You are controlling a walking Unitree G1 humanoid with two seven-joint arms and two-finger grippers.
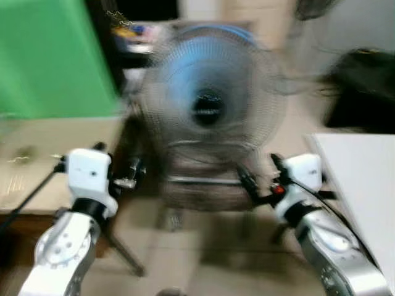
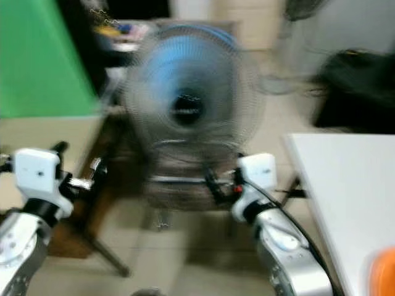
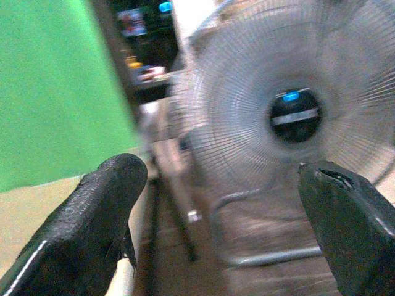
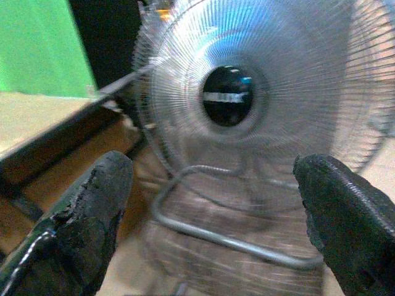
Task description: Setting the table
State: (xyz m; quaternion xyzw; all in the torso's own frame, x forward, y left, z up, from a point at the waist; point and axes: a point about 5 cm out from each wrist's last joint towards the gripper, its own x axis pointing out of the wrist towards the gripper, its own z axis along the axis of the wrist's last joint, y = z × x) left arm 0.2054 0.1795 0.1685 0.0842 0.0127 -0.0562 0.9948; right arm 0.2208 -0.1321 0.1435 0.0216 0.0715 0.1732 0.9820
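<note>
Ahead, floor fan (image 1: pixel 208 108) faces both spread tools.

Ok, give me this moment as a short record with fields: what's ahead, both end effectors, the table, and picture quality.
ahead: floor fan with a black centre, facing the robot
left end effector: raised, fingers apart, empty
right end effector: raised, fingers apart, empty
table: white table on the robot's right, an orange thing at its near edge
left side: green panel
picture: blurred
</note>
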